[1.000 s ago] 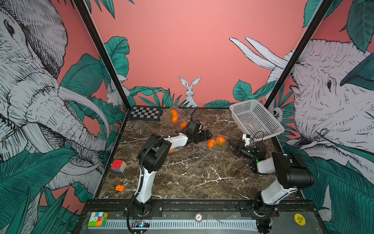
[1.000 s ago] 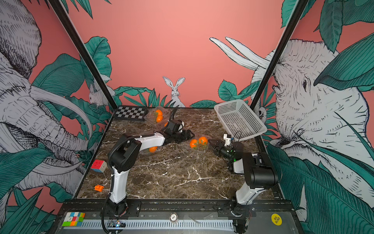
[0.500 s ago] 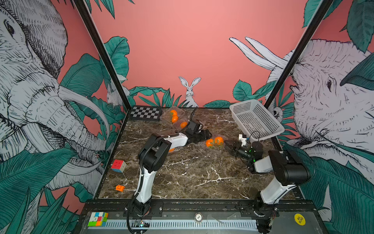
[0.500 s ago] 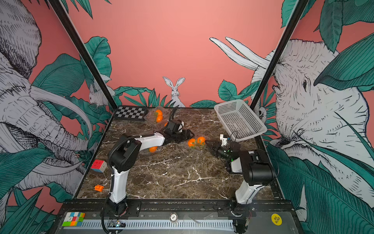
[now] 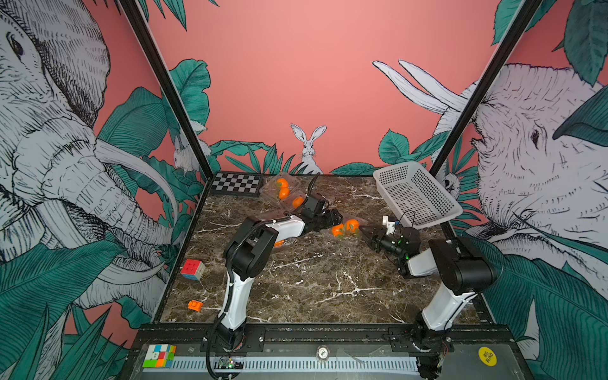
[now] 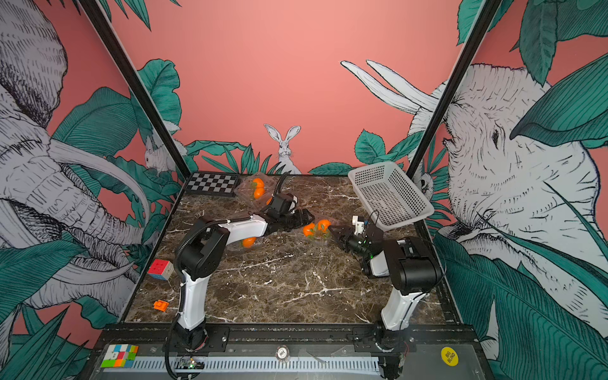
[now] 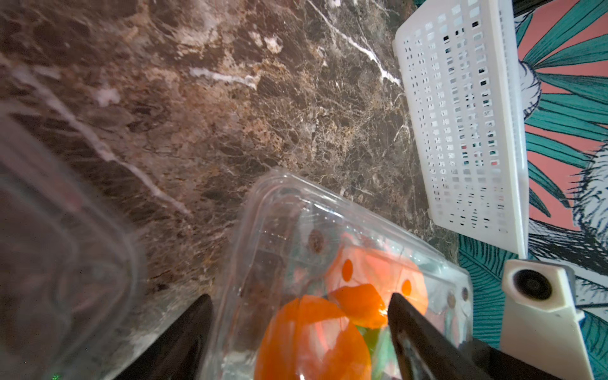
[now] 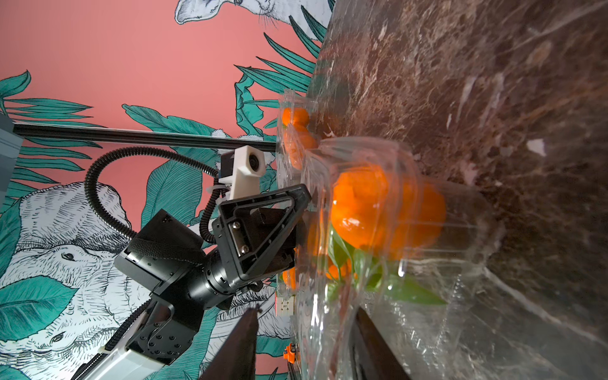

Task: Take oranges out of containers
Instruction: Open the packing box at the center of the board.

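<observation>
- Left wrist view crops its own fingers at the frame edge. The left gripper (image 7: 299,296) has them spread either side of one end of a clear box (image 7: 329,210), and I cannot tell whether they squeeze it or only bracket it.
- Two oranges (image 7: 312,339) lie inside that box, smeared by glare on the lid. A clear plastic shape (image 7: 65,246) close to the lens is too blurred to make out.
- Right wrist view shows the right gripper (image 8: 306,311) at the box's other end. Its fingers are parted with the clear rim between them, and one finger stands just off the plastic, so nothing is clamped.
- In both top views the box sits mid-table (image 5: 312,289) between the two grippers. Its walls are nearly lost against the marble, so only the fruit shows.
- The left arm (image 5: 283,228) covers most of what lies beneath it; a single orange (image 5: 279,243) peeps out.
- More boxes (image 5: 279,190) holding oranges crowd the back, partly behind the left wrist and beside a chessboard (image 5: 237,184). I cannot count them.
- A white basket (image 5: 414,194) leans tilted at the right edge, just behind the right gripper.
- A puzzle cube (image 5: 192,269) and a small orange block (image 5: 195,305) lie apart near the left edge.
</observation>
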`<action>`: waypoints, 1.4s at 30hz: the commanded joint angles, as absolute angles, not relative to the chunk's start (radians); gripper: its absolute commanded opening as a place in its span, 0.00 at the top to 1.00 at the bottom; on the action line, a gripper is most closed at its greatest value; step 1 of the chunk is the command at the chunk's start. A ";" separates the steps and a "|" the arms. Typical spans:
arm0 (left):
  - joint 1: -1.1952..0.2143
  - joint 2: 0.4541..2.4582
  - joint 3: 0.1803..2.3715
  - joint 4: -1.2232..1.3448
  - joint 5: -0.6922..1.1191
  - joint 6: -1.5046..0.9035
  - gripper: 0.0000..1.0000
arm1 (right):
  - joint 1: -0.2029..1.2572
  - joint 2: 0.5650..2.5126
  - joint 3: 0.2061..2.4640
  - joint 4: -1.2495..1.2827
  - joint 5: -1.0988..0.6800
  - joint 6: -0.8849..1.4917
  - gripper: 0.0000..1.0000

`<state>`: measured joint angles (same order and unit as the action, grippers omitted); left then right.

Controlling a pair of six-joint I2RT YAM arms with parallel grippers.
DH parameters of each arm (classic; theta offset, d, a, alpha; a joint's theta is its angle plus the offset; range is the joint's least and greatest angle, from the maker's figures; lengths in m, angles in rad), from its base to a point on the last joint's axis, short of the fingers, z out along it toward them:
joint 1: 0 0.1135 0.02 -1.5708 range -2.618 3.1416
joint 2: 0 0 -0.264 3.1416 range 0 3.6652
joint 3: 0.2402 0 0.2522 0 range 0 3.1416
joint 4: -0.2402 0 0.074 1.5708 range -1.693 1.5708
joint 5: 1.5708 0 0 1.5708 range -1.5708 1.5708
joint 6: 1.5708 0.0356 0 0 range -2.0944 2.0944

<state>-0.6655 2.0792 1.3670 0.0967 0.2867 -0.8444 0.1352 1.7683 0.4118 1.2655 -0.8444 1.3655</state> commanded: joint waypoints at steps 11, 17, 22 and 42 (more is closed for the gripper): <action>-0.730 2.100 1.419 0.136 0.345 -0.902 0.16 | 0.210 1.833 0.449 1.405 -0.876 1.451 0.57; -0.742 2.105 1.419 0.152 0.344 -0.916 0.16 | 0.221 1.823 0.451 1.410 -0.873 1.443 0.55; -0.745 2.112 1.422 0.165 0.345 -0.929 0.16 | 0.227 1.832 0.452 1.406 -0.873 1.438 0.55; -0.762 2.146 1.478 0.183 0.354 -0.965 0.14 | 0.255 1.793 0.469 1.411 -0.922 1.414 0.56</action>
